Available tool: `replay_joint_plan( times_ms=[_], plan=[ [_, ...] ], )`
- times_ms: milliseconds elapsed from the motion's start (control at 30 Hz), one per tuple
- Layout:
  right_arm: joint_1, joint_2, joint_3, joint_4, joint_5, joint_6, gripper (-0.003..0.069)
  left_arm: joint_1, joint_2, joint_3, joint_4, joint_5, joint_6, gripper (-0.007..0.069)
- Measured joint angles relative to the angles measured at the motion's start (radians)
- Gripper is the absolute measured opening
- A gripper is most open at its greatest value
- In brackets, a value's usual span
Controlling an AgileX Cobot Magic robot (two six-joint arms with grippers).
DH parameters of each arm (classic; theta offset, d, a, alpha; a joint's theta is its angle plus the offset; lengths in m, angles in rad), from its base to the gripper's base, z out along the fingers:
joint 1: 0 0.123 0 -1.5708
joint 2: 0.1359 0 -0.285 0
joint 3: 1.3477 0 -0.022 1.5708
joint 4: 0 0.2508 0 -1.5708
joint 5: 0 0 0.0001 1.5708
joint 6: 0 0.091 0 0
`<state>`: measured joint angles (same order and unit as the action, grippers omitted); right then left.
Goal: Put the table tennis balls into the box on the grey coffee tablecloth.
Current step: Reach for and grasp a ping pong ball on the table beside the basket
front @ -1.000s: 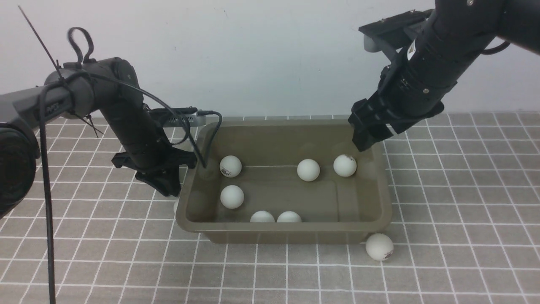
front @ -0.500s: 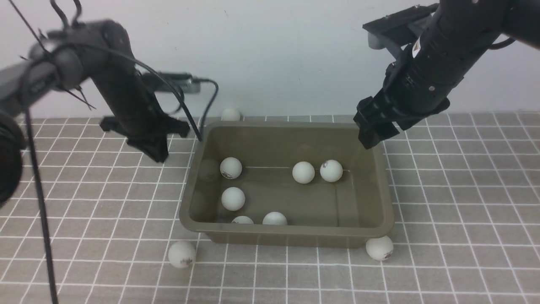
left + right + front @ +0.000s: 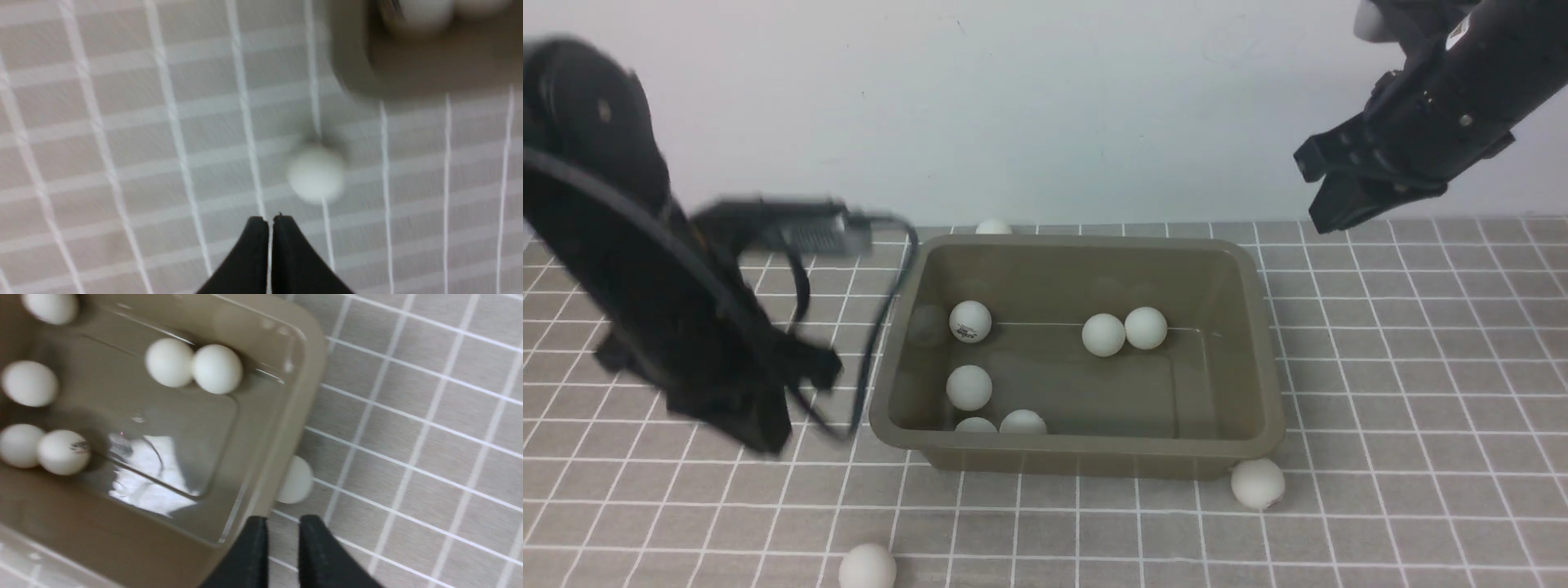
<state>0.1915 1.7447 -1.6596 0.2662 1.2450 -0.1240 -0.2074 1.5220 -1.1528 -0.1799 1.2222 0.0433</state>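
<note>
The olive-brown box (image 3: 1086,447) sits mid-cloth with several white table tennis balls inside, among them a touching pair (image 3: 1103,335) near the back wall. Three balls lie outside on the grey coffee tablecloth (image 3: 1405,392). One ball (image 3: 1258,483) rests by the box's front right corner, another ball (image 3: 867,566) lies at the front edge, and a third ball (image 3: 992,226) sits behind the box. My left gripper (image 3: 768,441), blurred, hangs left of the box. It is shut and empty (image 3: 269,220), near a loose ball (image 3: 316,174). My right gripper (image 3: 1327,220) is high at the right, its jaws drawn to a narrow empty gap (image 3: 282,524).
A black cable (image 3: 882,327) loops from the left arm beside the box's left wall. A pale wall rises just behind the cloth. The corner ball (image 3: 296,479) is partly tucked under the box rim (image 3: 304,396).
The left arm swung from beside the box toward the front left. A loose ball rolled to the front edge. The right arm rose rightward away from the box, jaws closing.
</note>
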Motion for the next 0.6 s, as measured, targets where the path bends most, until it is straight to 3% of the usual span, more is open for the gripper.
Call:
replay_joint_plan(
  times_ms=[100, 200, 267, 333, 367, 400, 467, 600],
  plan=[
    [-0.002, 0.0, 0.0, 0.056, 0.0, -0.031, -0.0002, -0.089, -0.071, 0.158, -0.002, -0.073, -0.014, 0.0025],
    [-0.002, 0.0, 0.0, 0.09, 0.0, -0.041, -0.0011, -0.141, -0.078, 0.233, 0.0, -0.162, -0.016, 0.0091],
    [-0.002, 0.0, 0.0, 0.103, 0.0, -0.044, -0.0012, -0.165, -0.071, 0.263, 0.007, -0.222, -0.016, 0.0153],
    [-0.002, 0.0, 0.0, 0.112, 0.0, -0.046, -0.0012, -0.187, -0.041, 0.303, 0.013, -0.319, -0.018, 0.0285],
    [-0.002, 0.0, 0.0, 0.112, 0.0, -0.046, -0.0012, -0.187, -0.041, 0.303, 0.013, -0.319, -0.018, 0.0285],
    [-0.002, 0.0, 0.0, 0.112, 0.0, -0.048, -0.0013, -0.189, -0.008, 0.311, 0.012, -0.358, -0.019, 0.037],
    [-0.002, 0.0, 0.0, 0.115, 0.0, -0.05, -0.0013, -0.19, 0.032, 0.313, 0.015, -0.396, -0.019, 0.0444],
    [-0.002, 0.0, 0.0, 0.116, 0.0, -0.055, -0.0013, -0.19, 0.1, 0.313, 0.018, -0.458, -0.02, 0.0519]
  ],
)
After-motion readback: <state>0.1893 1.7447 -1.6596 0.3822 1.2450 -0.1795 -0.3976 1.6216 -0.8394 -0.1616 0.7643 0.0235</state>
